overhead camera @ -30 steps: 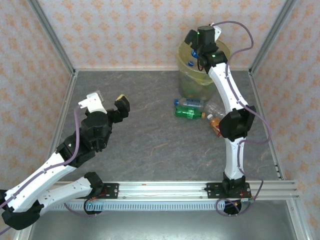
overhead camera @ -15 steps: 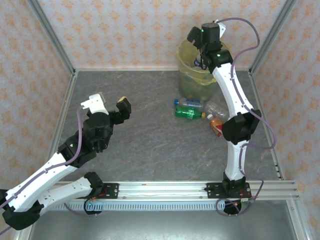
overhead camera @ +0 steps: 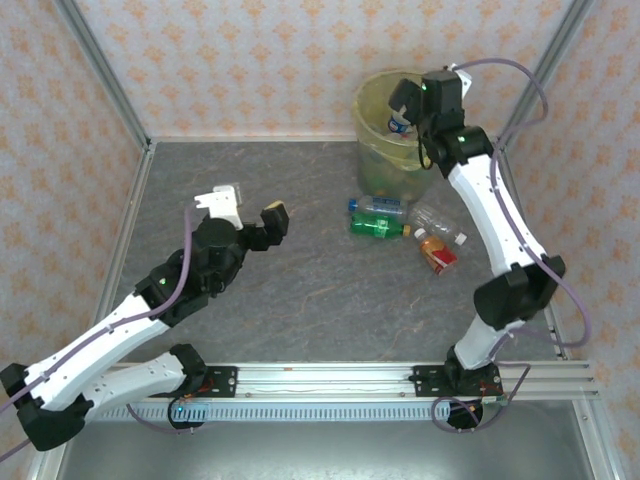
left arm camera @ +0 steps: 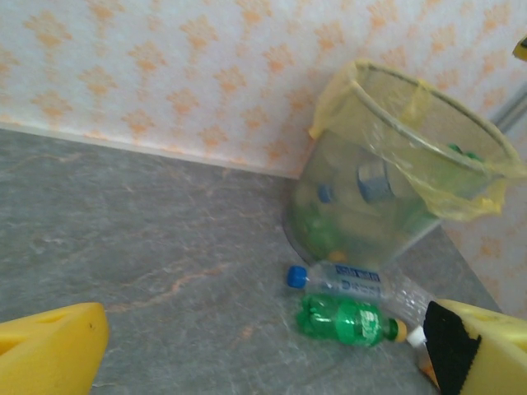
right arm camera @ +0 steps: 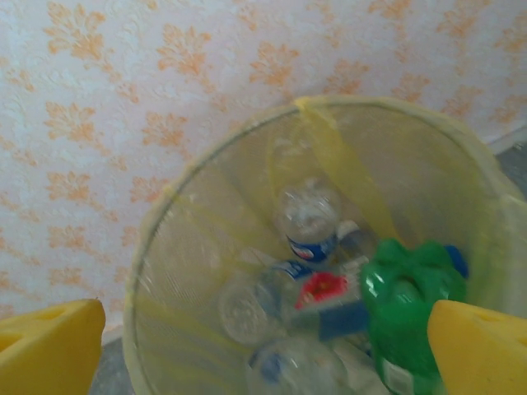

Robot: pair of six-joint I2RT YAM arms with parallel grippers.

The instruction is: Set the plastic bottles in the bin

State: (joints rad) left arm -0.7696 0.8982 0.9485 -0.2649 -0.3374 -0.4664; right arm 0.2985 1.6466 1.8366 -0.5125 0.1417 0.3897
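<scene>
From above, four bottles lie on their sides on the table (overhead camera: 280, 290) just in front of the bin (overhead camera: 365, 112). A blue-capped bottle (overhead camera: 378, 207) and a green bottle (overhead camera: 378, 227) lie close together and parallel, their long axes running side to side. A clear bottle (overhead camera: 437, 222) and an orange bottle (overhead camera: 437, 252) lie slanted to their right. The left gripper (overhead camera: 250, 210) hangs with jaws spread wide and empty, well apart from the pair and to their left, pointing roughly their way. The right gripper (overhead camera: 402, 105), also spread and empty, hovers over the bin's mouth, above and beyond the four on the table. The left wrist camera looks between the left gripper (left arm camera: 265, 346) fingers. The green bottle (left arm camera: 346, 319) lies ahead and right of centre, crosswise to the approach, with the blue-capped bottle (left arm camera: 342, 281) just behind it and the bin (left arm camera: 329, 185) behind both. The jaws open along the same line as the green bottle's length, so I judge the wrist must turn to close across its body. In the right wrist camera, the open right gripper (right arm camera: 268, 346) looks down into the bin (right arm camera: 206, 156), where bottles are piled, a green one (right arm camera: 403, 304) uppermost. The right arm seems better placed for the next pick.
</scene>
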